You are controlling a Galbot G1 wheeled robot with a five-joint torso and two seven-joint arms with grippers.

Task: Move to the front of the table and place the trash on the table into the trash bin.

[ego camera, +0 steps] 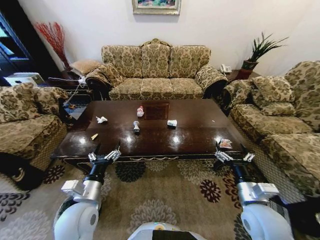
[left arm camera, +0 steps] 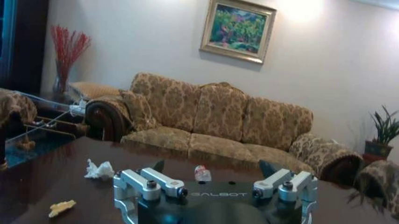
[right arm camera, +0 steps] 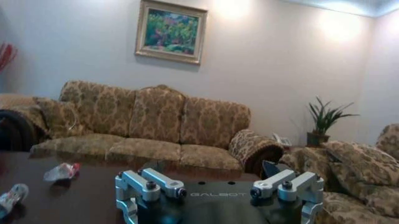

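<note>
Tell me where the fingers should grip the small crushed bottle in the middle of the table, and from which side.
Grip the crushed bottle across its narrow middle, coming from above. It seems to lie flat on the table, with free space around it, so a grasp from the top looks easiest.

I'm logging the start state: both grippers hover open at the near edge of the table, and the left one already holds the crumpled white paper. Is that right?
Not quite. The left gripper holds nothing: the head view shows the crumpled white paper lying farther in on the table, apart from the open fingers. The rest stands: the right gripper also hovers open at the table's near edge.
</note>
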